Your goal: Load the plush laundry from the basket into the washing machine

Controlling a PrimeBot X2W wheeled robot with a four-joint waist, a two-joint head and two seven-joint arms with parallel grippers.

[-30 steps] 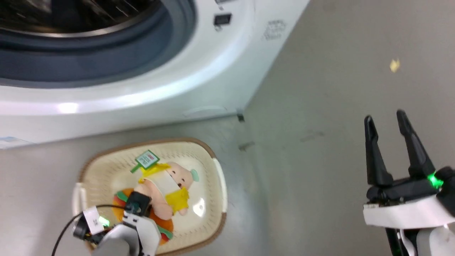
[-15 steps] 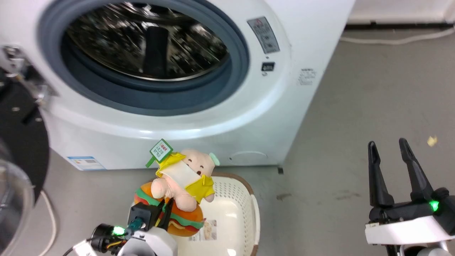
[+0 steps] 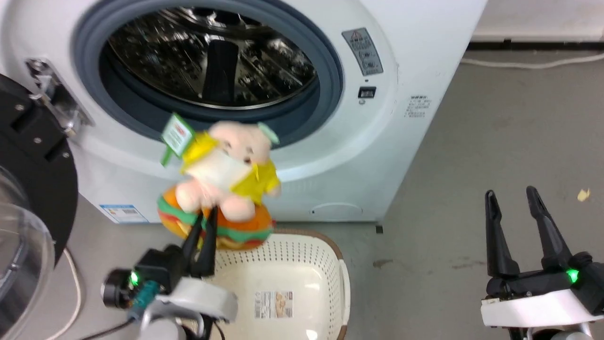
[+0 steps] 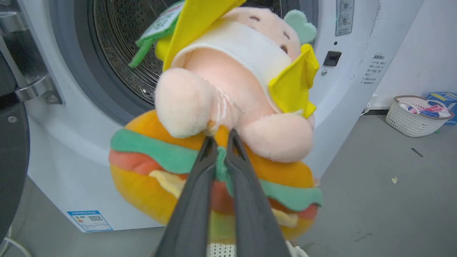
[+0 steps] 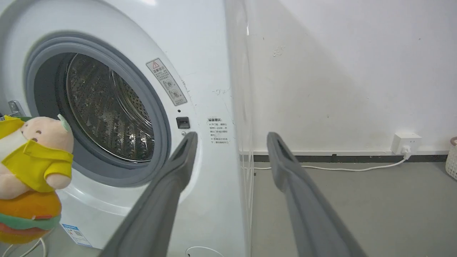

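The plush laundry (image 3: 222,184), a pink-beige pig figure in yellow on a hamburger, hangs in the air in front of the washing machine's (image 3: 401,56) open porthole, just below its grey rim. My left gripper (image 3: 206,215) is shut on the hamburger's green layer (image 4: 221,160); the wrist view shows both fingers pinching it. The cream basket (image 3: 302,255) stands on the floor under the toy, with nothing but a label in it. My right gripper (image 3: 510,192) stands open over the bare floor at the right, holding nothing. The plush toy (image 5: 34,167) shows at the left edge of the right wrist view.
The washer's black-framed clear door (image 3: 28,198) hangs open at the left, close to my left arm. The steel drum (image 3: 207,61) is dark inside. A second basket (image 4: 417,116) with clothes sits far off by the wall. A white cable (image 5: 342,168) runs along the wall.
The head camera has tilted up from the basket to the porthole. My left gripper has lifted the plush toy out of the basket and up to the porthole's lower rim. The right gripper stays open.
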